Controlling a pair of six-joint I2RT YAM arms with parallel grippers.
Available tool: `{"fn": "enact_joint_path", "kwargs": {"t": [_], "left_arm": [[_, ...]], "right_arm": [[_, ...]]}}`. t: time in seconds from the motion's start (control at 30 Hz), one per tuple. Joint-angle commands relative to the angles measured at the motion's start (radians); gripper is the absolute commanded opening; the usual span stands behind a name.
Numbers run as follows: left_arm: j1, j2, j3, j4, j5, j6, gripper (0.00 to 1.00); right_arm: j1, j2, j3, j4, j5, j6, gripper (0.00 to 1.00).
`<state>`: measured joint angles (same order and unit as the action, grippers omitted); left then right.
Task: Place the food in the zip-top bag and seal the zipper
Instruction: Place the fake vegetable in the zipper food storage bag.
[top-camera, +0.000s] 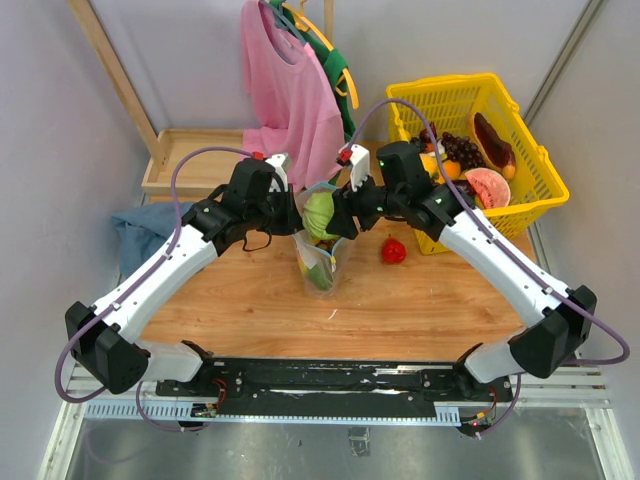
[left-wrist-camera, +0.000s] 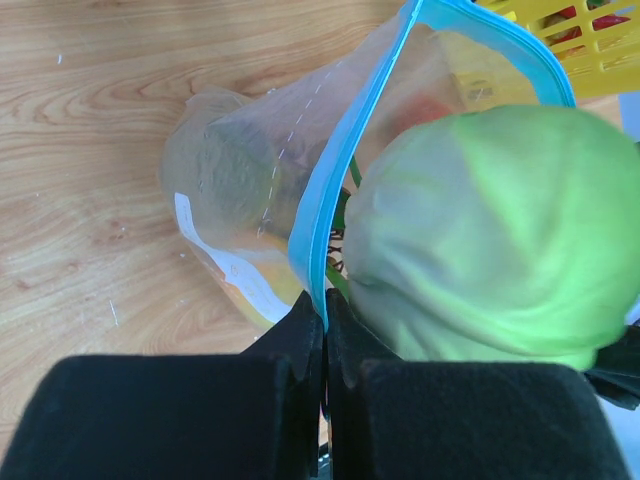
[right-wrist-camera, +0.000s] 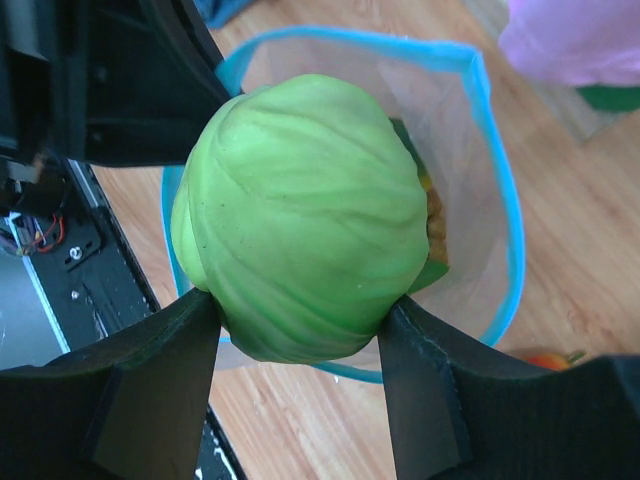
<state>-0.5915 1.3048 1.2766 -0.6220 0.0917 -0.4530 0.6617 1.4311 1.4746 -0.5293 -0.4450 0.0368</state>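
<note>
A ribbed green cabbage (right-wrist-camera: 310, 215) sits clamped in the half-spread right jaws over the open clear bag (left-wrist-camera: 250, 170); the left jaws pinch its blue zipper (left-wrist-camera: 320, 195). Overhead and the right wrist view show a red fruit (top-camera: 394, 251), perhaps a strawberry, on the worktop (top-camera: 420, 310).

The green food (right-wrist-camera: 305, 220) is pale lime with soft ribbed streaks. The zip-top bag (left-wrist-camera: 250, 150) is clear, its zipper (left-wrist-camera: 325, 190) teal-blue (a white label (left-wrist-camera: 188, 218) low on one side). The fingers (right-wrist-camera: 150, 400) are black, the desk (top-camera: 420, 300) warm wood grain, the basket (top-camera: 455, 95) yellow mesh, the shirt (top-camera: 290, 90) pink.
</note>
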Motion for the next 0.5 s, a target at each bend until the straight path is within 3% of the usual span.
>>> {"fn": "enact_joint_path", "kwargs": {"t": [0.0,0.23,0.47], "left_arm": [[-0.002,-0.025,0.006,0.041,0.016,0.013,0.0],[-0.003,-0.025,0.002,0.048,0.039,0.014,0.0],[-0.003,-0.024,-0.012,0.065,0.086,0.01,0.0]], "right_arm": [[0.02,0.023,0.035,-0.097,0.019,0.005,0.12],[0.037,0.11,0.097,-0.167,0.221,0.026,0.15],[0.085,0.159,0.128,-0.116,0.356,0.083,0.31]]}}
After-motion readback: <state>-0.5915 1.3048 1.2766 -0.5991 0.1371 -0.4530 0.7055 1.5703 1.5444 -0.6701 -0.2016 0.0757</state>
